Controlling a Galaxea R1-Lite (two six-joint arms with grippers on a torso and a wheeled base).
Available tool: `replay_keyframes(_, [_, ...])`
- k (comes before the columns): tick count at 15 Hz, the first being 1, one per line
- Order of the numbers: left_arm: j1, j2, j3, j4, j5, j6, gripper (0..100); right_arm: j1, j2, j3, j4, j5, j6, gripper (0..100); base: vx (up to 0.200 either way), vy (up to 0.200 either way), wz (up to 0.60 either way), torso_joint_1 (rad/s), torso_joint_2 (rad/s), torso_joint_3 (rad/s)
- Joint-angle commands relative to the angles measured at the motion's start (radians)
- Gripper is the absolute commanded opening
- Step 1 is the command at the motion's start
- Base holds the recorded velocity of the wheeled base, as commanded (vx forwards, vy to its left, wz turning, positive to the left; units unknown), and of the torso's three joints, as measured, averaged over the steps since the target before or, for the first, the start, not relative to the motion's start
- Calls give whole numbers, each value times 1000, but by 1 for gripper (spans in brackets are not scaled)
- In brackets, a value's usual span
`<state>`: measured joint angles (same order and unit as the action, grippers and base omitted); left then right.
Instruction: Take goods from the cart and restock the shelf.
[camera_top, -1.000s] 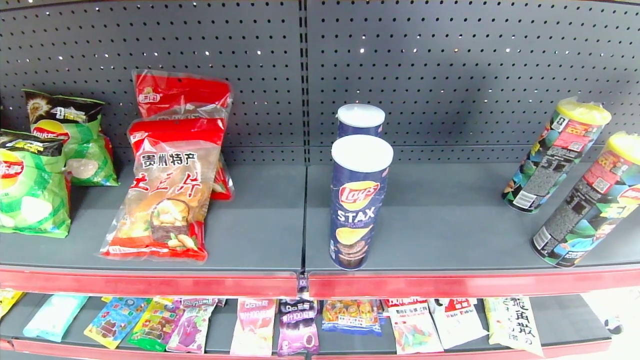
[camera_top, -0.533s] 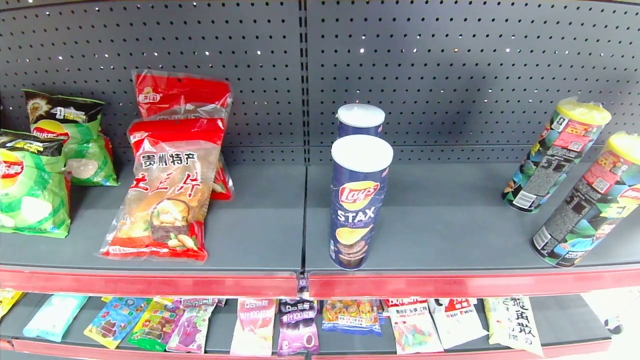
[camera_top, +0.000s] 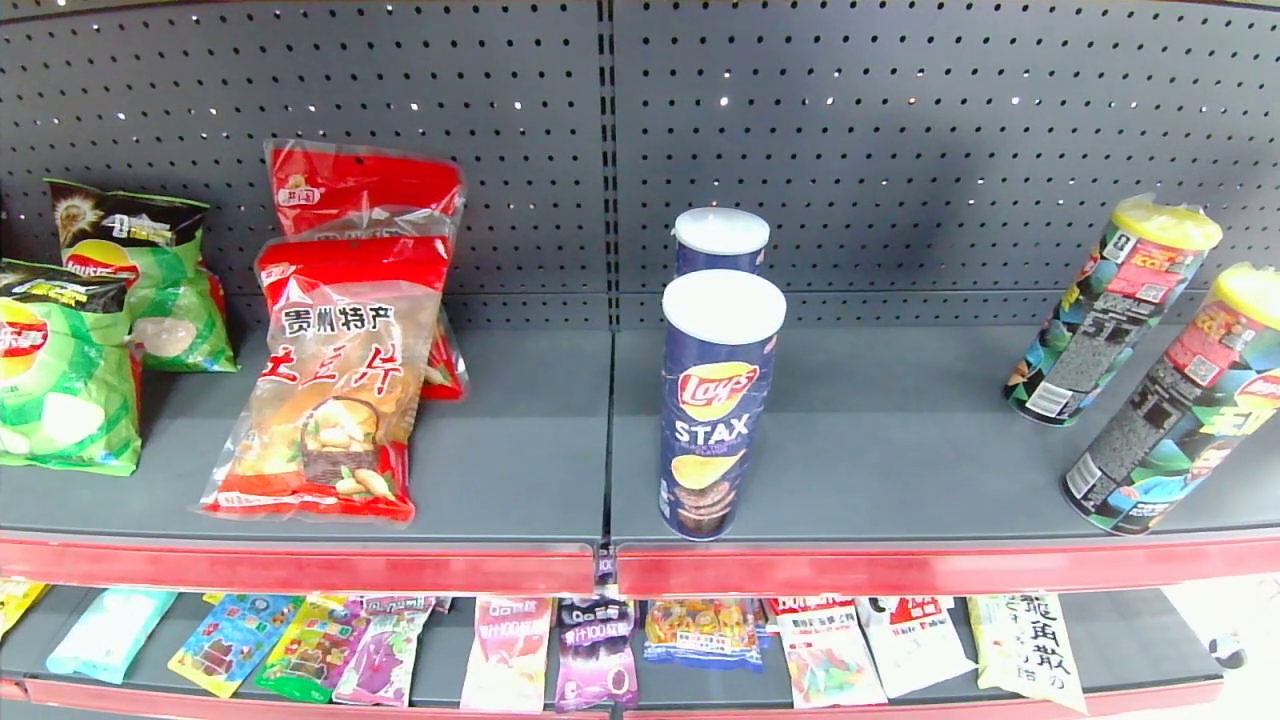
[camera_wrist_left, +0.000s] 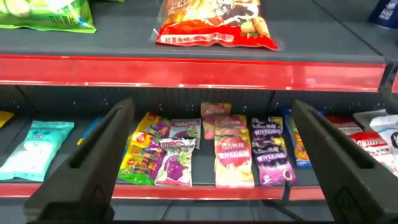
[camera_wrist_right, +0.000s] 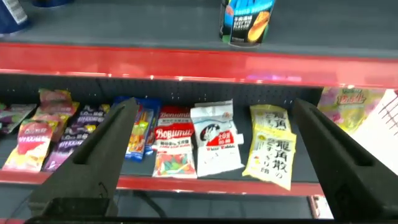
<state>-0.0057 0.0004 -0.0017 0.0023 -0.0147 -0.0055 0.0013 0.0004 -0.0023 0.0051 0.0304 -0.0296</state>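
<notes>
The upper shelf (camera_top: 880, 450) carries two green chip bags (camera_top: 60, 370) at the left, then two red snack bags (camera_top: 335, 390). Two blue chip cans (camera_top: 718, 400) stand one behind the other in the middle, and two multi-colour cans (camera_top: 1110, 310) lean at the right. My left gripper (camera_wrist_left: 211, 109) is open and holds nothing, in front of the lower shelf's candy packets (camera_wrist_left: 233, 155), below the red snack bag (camera_wrist_left: 214, 28). My right gripper (camera_wrist_right: 212, 104) is also open and holds nothing, facing the lower shelf's white and yellow packets (camera_wrist_right: 214, 140), below a can (camera_wrist_right: 247, 22).
A red front rail (camera_top: 300, 565) edges the upper shelf, and a perforated grey back panel (camera_top: 900, 150) closes it behind. Bare shelf board lies between the blue cans and the multi-colour cans (camera_top: 1180, 410). The lower shelf (camera_top: 1130, 620) holds a row of several flat packets (camera_top: 595, 650).
</notes>
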Motion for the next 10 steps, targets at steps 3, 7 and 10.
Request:
replay_keyframes(3, [0,0,0,1,1,6,100,0,0,1,-1,0,27,100,0,0,0,0,0,0])
replay_keyframes(7, [0,0,0,1,-1,6,100,0,0,2,-1,-1,27,100,-100,0,0,2,2,1])
replay_keyframes(10, [1,0,0,1,-1,6,100,0,0,1,-1,-1,27,100,-200,0,0,7,4,6])
